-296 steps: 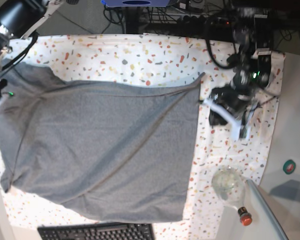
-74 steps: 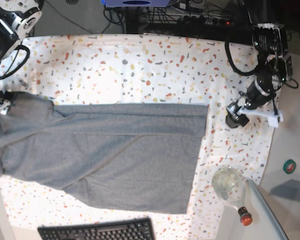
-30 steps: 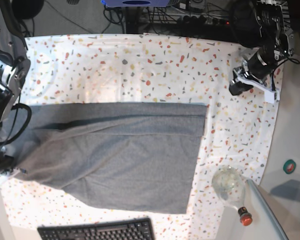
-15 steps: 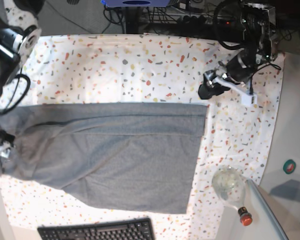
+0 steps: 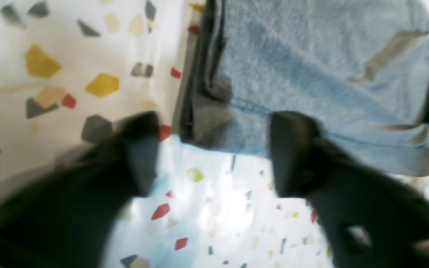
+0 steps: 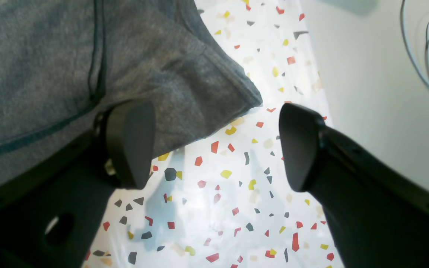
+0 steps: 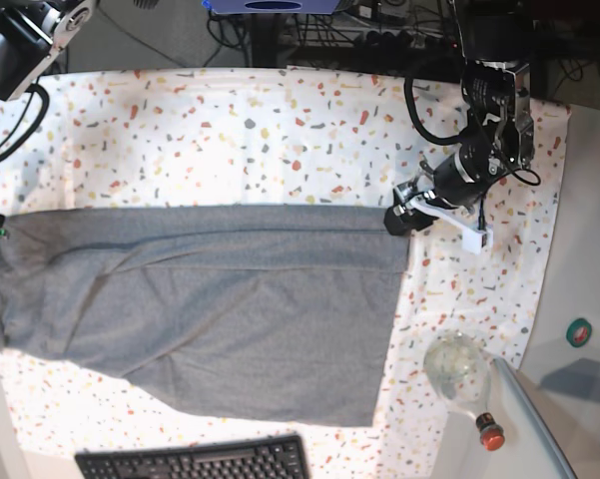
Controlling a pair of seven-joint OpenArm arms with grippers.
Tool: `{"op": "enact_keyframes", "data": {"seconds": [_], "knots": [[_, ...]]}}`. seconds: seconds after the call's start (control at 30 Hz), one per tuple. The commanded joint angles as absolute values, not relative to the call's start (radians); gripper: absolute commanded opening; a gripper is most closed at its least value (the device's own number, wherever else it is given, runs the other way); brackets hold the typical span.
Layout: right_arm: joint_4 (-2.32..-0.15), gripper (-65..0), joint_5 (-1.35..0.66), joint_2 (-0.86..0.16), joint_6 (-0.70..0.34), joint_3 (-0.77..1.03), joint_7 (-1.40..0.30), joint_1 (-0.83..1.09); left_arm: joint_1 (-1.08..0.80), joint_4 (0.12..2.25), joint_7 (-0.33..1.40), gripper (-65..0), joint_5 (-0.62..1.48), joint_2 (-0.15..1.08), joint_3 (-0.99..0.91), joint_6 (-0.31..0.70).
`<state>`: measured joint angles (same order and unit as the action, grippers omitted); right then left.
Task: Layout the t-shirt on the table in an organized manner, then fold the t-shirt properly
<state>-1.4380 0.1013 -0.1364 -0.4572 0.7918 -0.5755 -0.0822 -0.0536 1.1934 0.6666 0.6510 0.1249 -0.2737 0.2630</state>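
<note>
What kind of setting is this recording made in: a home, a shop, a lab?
Most likely a robotics lab workbench. A keyboard sits at the table's near edge, cables and equipment crowd the space behind it, and two robot arms work over the t-shirt.

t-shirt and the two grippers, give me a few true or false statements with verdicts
1. The t-shirt lies spread flat on the table. True.
2. The right gripper is clamped on the shirt. False: its fingers stand wide apart, with a shirt corner lying between them.
3. The left gripper sits at a corner of the shirt with its fingers apart. True.
4. A black keyboard lies on top of the shirt. False: it lies past the shirt's edge, at the bottom of the base view.
5. A clear bottle with a red cap lies beside the shirt. True.
</note>
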Motion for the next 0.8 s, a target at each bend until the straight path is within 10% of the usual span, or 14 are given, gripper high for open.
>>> {"op": "enact_keyframes", "data": {"seconds": [0.0, 0.53, 0.77], "knots": [[-1.457, -16.4, 0.091, -0.154, -0.458, 0.796, -0.553, -0.097, -0.058, 1.198, 0.68, -31.1, 0.638, 0.124, -0.275, 0.257], [-1.457, -16.4, 0.091, -0.153, -0.458, 0.8, -0.553, -0.096, -0.051, 1.198, 0.68, -38.2, 0.616, 0.127, -0.275, 0.257], [-1.457, -16.4, 0.091, -0.153, -0.458, 0.8, -0.553, -0.096, -0.042, 1.155, 0.679, -62.9, 0.616, 0.128, -0.282, 0.257]]}}
